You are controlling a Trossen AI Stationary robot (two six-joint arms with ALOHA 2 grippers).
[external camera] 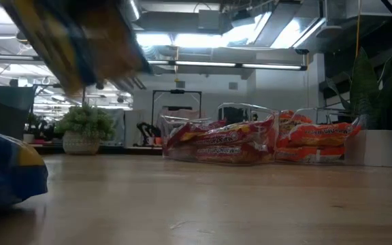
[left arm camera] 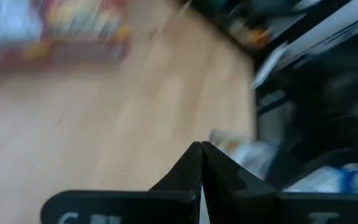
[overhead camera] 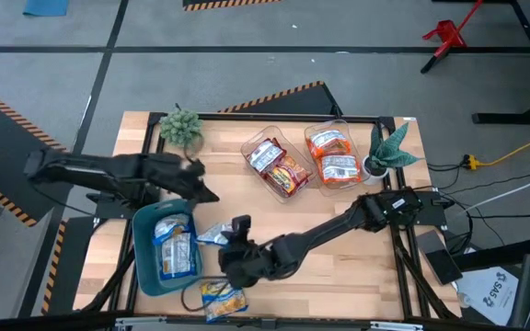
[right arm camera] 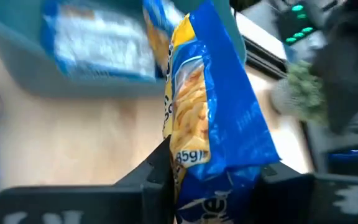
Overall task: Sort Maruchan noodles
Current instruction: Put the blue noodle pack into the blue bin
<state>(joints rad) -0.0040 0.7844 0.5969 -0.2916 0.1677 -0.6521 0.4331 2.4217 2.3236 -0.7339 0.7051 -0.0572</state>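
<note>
Ramen packets are sorted by colour. Blue ones [overhead camera: 175, 246] lie in a blue bin [overhead camera: 142, 267]. Red-brown ones [overhead camera: 277, 167] and orange ones [overhead camera: 332, 156] fill two clear tubs at the far side. A yellow packet [overhead camera: 222, 300] lies flat by the near edge. My right gripper [overhead camera: 231, 241] reaches in from the right, just right of the bin, shut on a blue packet [overhead camera: 212, 235]. My left gripper [overhead camera: 206, 194] hovers shut over the bin's far right corner, holding nothing. My right gripper [right arm camera: 213, 168] pinches the blue packet by one short end [right arm camera: 194, 155], near its "85g" print, between the two fingers [right arm camera: 157, 168]. The fingers come from the table's right. The rest of the packet [right arm camera: 219, 106] sticks out past the fingertips toward the bin.
A small bushy plant [overhead camera: 180, 127] stands at the far left corner and a leafy plant in a white pot [overhead camera: 386, 153] at the far right. Bare wood [overhead camera: 247, 207] lies between the bin and the tubs. Another packet [external camera: 5, 173] lies low at the near left.
</note>
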